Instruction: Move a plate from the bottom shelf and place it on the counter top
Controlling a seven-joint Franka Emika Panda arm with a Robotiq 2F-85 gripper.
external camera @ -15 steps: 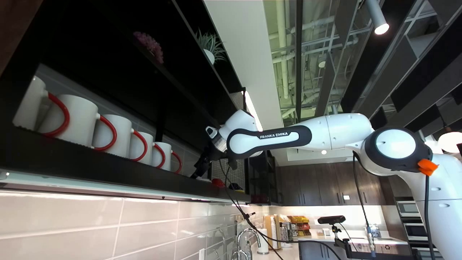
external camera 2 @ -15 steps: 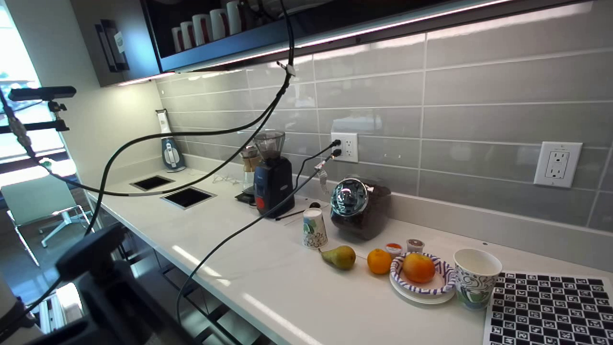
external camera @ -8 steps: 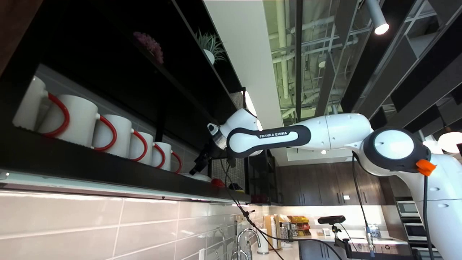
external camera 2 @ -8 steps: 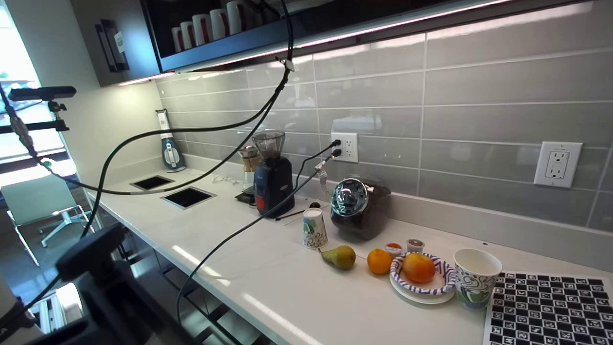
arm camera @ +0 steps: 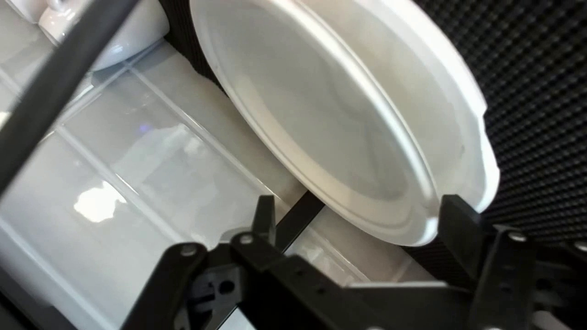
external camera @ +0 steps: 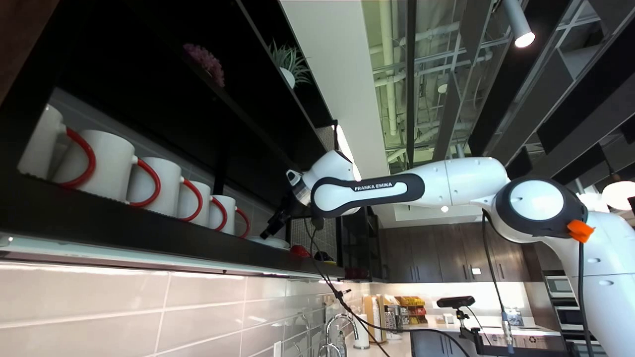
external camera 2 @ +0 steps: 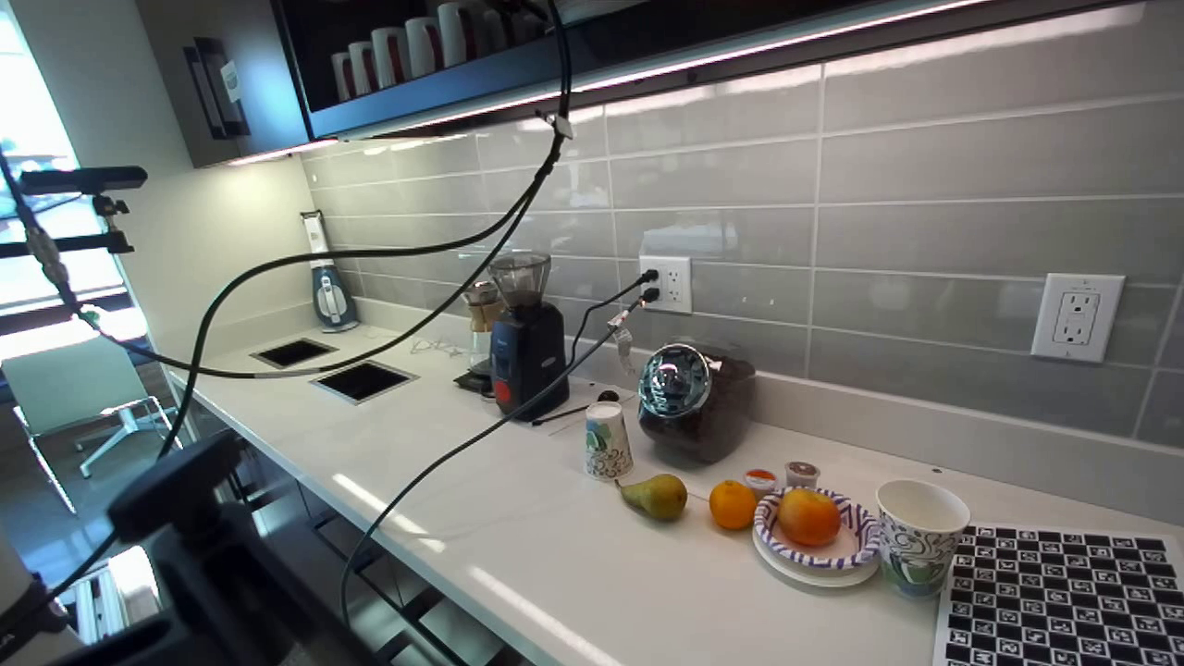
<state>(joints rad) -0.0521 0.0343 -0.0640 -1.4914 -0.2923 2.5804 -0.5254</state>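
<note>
Okay, likely pre-grasp: your gripper (arm camera: 359, 201) is spread, nothing held; plate (arm camera: 316, 105) at its 11 o'clock in wrist view, on bottom shelf (external camera: 163, 235). Next, you'd straddle that alone, sparing the dish (arm camera: 440, 114) at 1 o'clock, then squeeze.

A glossy gray tiled wall (external camera 2: 925, 157) rises behind the back edge of the counter (external camera 2: 555, 555). Past the counter's far corner I see a pale chair (external camera 2: 79, 384) near a bright window (external camera 2: 23, 102). Dark wooden cabinets (external camera: 446, 248) hang in a row farther off, and overhead a spotlight (external camera: 517, 22) glows near the ceiling pipes (external camera: 388, 59).
</note>
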